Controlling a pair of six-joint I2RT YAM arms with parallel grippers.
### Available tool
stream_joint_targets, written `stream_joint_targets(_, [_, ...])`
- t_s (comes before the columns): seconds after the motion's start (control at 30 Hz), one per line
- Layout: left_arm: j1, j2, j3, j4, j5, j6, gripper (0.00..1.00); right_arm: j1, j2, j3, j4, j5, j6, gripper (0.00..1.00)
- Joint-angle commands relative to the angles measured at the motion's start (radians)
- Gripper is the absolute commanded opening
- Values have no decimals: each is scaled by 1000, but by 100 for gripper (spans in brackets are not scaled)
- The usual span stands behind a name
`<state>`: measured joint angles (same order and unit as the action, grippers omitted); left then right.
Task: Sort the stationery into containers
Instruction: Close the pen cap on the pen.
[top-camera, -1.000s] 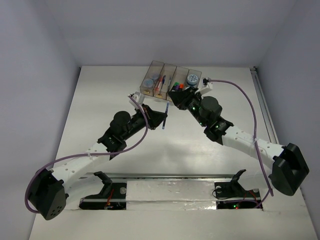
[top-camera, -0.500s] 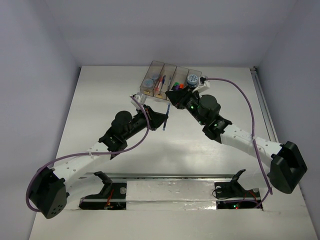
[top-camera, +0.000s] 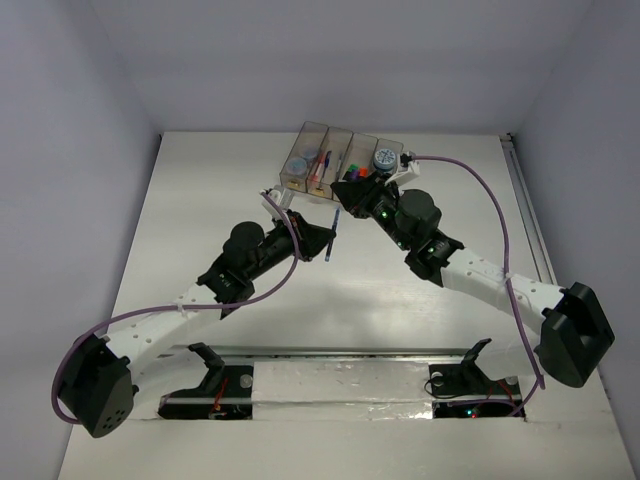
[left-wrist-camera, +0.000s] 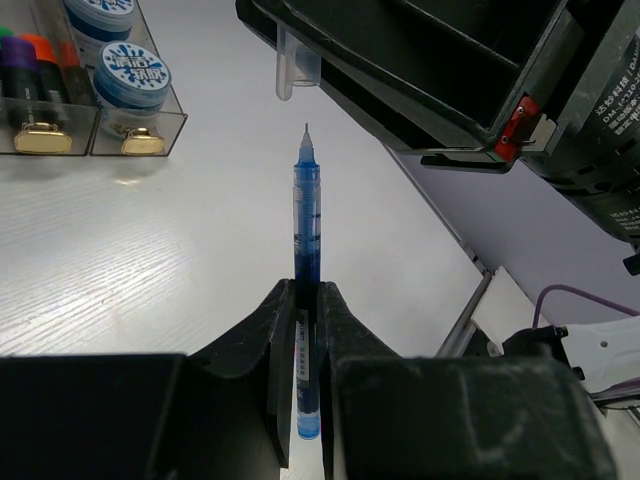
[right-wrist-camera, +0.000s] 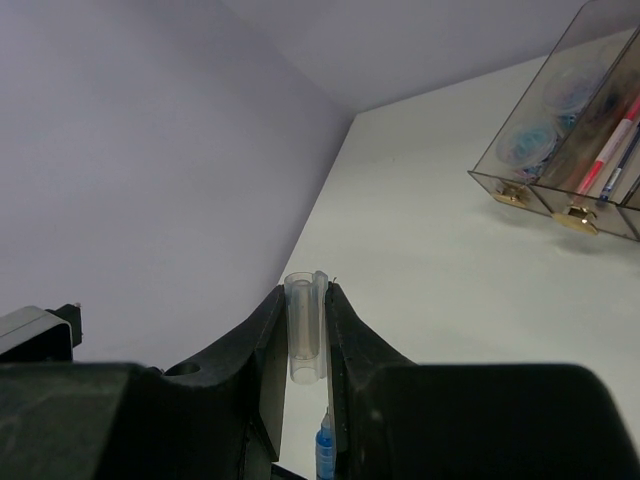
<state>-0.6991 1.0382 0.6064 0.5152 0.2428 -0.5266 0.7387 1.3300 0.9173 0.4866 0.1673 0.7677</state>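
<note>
My left gripper (left-wrist-camera: 306, 296) is shut on a thin blue pen (left-wrist-camera: 306, 215), uncapped, tip pointing away; in the top view the pen (top-camera: 331, 238) hangs just in front of the containers (top-camera: 345, 160). My right gripper (right-wrist-camera: 306, 300) is shut on a clear pen cap (right-wrist-camera: 305, 325), which also shows in the left wrist view (left-wrist-camera: 288, 72), a short gap beyond the pen tip. The pen tip (right-wrist-camera: 324, 448) shows just below the cap. The smoky bins hold round lidded tubs, highlighters (left-wrist-camera: 30, 62) and a pink pen (right-wrist-camera: 608, 152).
The bin row stands at the table's back middle, its tan end pieces (left-wrist-camera: 42, 138) facing the arms. Both grippers meet just in front of it in the top view, the right gripper (top-camera: 340, 207) above the left gripper (top-camera: 326, 240). A rail (top-camera: 528, 215) runs along the table's right edge.
The right arm has shifted slightly left, bringing the cap closer to the pen tip. The left gripper and pen have barely moved.
</note>
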Motion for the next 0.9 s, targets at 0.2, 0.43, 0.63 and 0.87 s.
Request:
stream_joint_targets(0.2, [-4, -41, 47, 23, -19, 28, 0, -5, -31, -5, 52, -14, -4, 0])
stream_joint_targets(0.43, [-4, -52, 50, 25, -20, 34, 0, -5, -18, -12, 52, -31, 5, 0])
stream_joint_targets(0.63, [-4, -49, 50, 25, -20, 36, 0, -5, -18, -14, 56, -43, 5, 0])
stream_joint_targets(0.87, [-4, -49, 49, 16, -31, 34, 0, -5, -34, -21, 67, -46, 1, 0])
